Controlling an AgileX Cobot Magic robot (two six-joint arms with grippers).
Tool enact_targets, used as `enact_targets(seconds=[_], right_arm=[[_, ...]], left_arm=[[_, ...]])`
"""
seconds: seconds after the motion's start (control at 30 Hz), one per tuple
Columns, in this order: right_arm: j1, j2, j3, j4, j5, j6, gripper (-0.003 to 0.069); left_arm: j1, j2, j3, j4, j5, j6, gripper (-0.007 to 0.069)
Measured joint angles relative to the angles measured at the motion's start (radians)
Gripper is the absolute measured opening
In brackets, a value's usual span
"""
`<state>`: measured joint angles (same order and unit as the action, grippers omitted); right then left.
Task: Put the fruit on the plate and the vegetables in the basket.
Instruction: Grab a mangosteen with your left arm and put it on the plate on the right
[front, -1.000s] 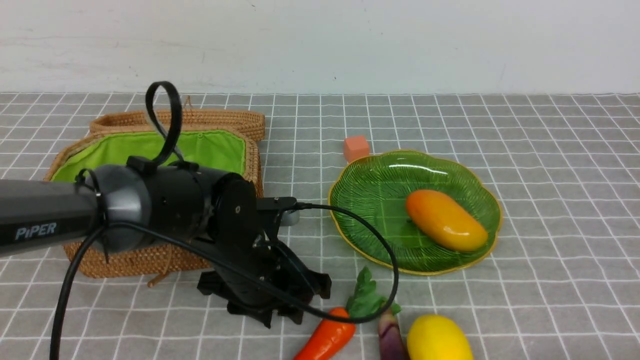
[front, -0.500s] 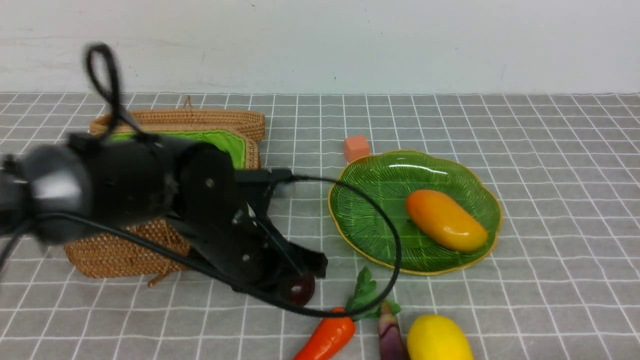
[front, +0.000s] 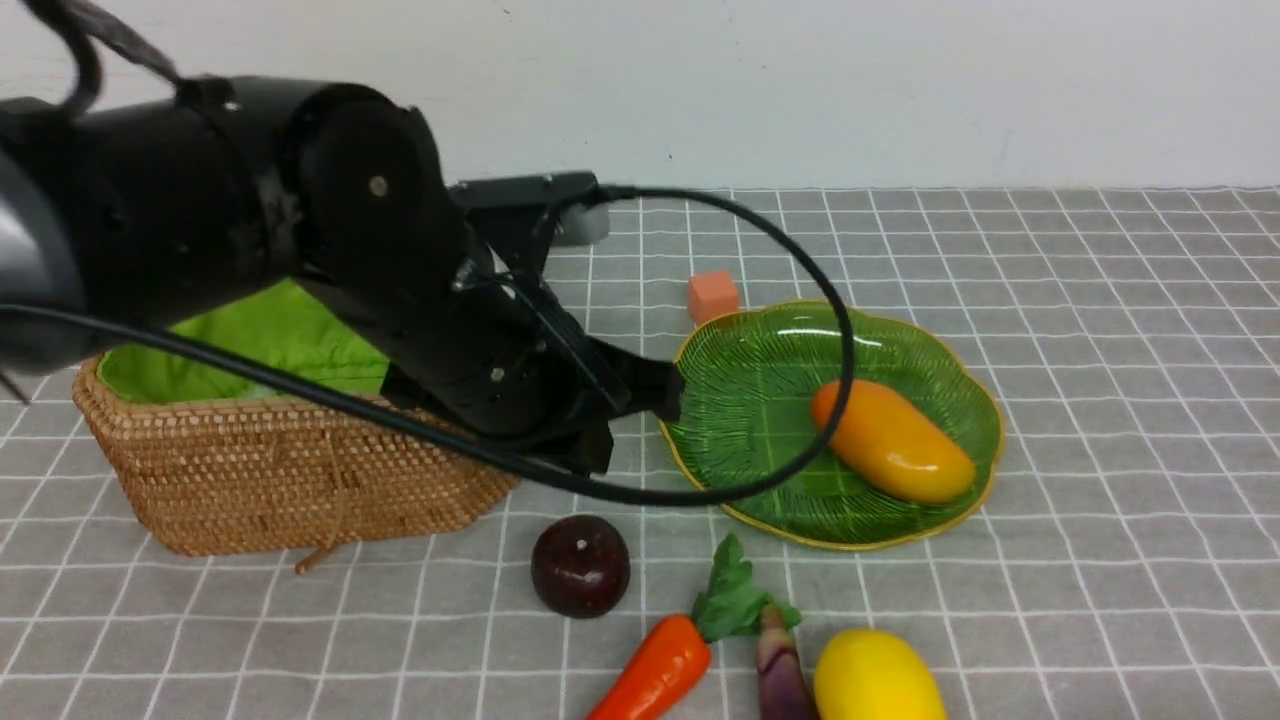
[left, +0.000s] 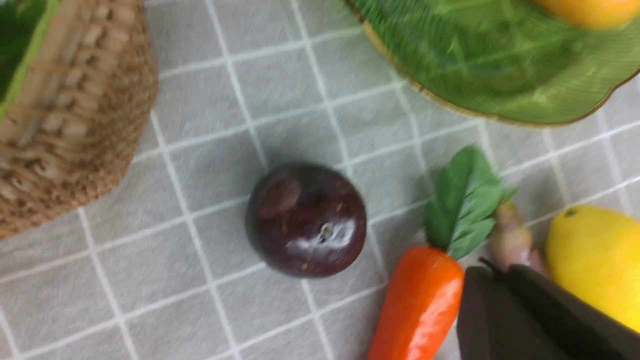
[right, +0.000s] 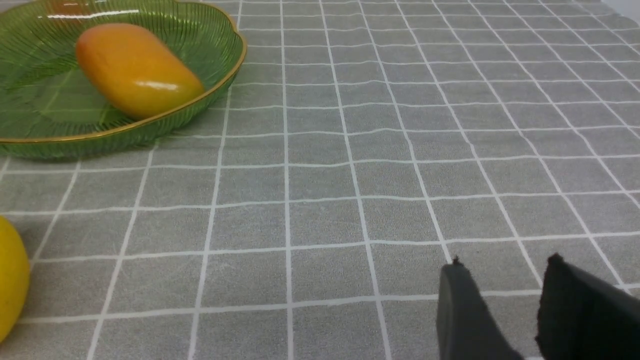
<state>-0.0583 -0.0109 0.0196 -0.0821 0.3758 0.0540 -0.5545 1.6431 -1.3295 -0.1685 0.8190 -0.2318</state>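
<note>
Maroon plum (front: 580, 565) sat loose on the grey checked cloth (front: 1100, 400), nearer than the left claw (left: 495, 275) and apart from it. That claw hung raised between the wicker basket (front: 280, 480) and the green plate (front: 760, 380), its fingers drawn almost together and holding nothing. The plum lay just near of the basket's right near corner, not touching, with open cloth on its left. A carrot (front: 655, 675) lay close on its near right, the eggplant (front: 785, 675) against the carrot's leaves, and the lemon (front: 875, 680) just right of that. The mango (front: 890, 440) rested on the plate's right half; the left half showed bare ribbing under a looped black cable (front: 840, 330). An orange cube (front: 712, 296) sat at the plate's far left rim. The right claw (right: 505, 260) hung low over open cloth right of the plate, with a narrow gap between its fingers and nothing in it.
</note>
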Motion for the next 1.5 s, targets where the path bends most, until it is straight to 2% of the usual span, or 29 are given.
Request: enact_targets(seconds=[0.17,0.2,0.23,0.27,0.33,0.4,0.47,0.57,0.6,0.7,0.83,0.87,0.93,1.13,1.23,1.33,1.37,1.43,1.5], right_arm=[[0.0,0.0,0.0,0.0,0.0,0.0,0.024],[0.0,0.0,0.0,0.0,0.0,0.0,0.024],[0.0,0.0,0.0,0.0,0.0,0.0,0.024],[0.0,0.0,0.0,0.0,0.0,0.0,0.024],[0.0,0.0,0.0,0.0,0.0,0.0,0.024],[0.0,0.0,0.0,0.0,0.0,0.0,0.024],[0.0,0.0,0.0,0.0,0.0,0.0,0.024],[0.0,0.0,0.0,0.0,0.0,0.0,0.024],[0.0,0.0,0.0,0.0,0.0,0.0,0.024],[0.0,0.0,0.0,0.0,0.0,0.0,0.024],[0.0,0.0,0.0,0.0,0.0,0.0,0.024],[0.0,0.0,0.0,0.0,0.0,0.0,0.024],[0.0,0.0,0.0,0.0,0.0,0.0,0.024],[0.0,0.0,0.0,0.0,0.0,0.0,0.024],[0.0,0.0,0.0,0.0,0.0,0.0,0.024],[0.0,0.0,0.0,0.0,0.0,0.0,0.024],[0.0,0.0,0.0,0.0,0.0,0.0,0.024],[0.0,0.0,0.0,0.0,0.0,0.0,0.024],[0.0,0.0,0.0,0.0,0.0,0.0,0.024]], left_arm=[[0.0,0.08,0.0,0.034,0.047,-0.002,0.0294],[0.0,0.111,0.0,0.039,0.045,-0.01,0.0395],[0.0,0.126,0.0,0.041,0.039,-0.018,0.0447],[0.0,0.149,0.0,0.043,0.02,-0.028,0.0531],[0.0,0.18,0.0,0.043,-0.008,-0.041,0.0609],[0.0,0.223,0.0,0.041,-0.038,-0.049,0.065],[0.0,0.265,0.0,0.04,-0.067,-0.05,0.0657],[0.0,0.307,0.0,0.041,-0.075,-0.05,0.0588],[0.0,0.308,0.0,0.041,-0.075,-0.05,0.0588],[0.0,0.311,-0.001,0.04,-0.065,-0.05,0.0396],[0.0,0.276,-0.004,0.041,-0.06,-0.05,0.0058],[0.0,0.259,-0.004,0.041,-0.06,-0.05,0.0009],[0.0,0.234,-0.004,0.041,-0.06,-0.05,-0.0013],[0.0,0.149,-0.005,0.045,-0.055,-0.061,-0.0012],[0.0,0.14,-0.006,0.06,-0.071,-0.061,0.0024],[0.0,0.145,-0.006,0.081,-0.078,-0.061,0.0116],[0.0,0.147,-0.006,0.083,-0.078,-0.061,0.0125],[0.0,0.158,-0.006,0.089,-0.097,-0.061,0.0262],[0.0,0.168,-0.006,0.09,-0.112,-0.061,0.0337]])
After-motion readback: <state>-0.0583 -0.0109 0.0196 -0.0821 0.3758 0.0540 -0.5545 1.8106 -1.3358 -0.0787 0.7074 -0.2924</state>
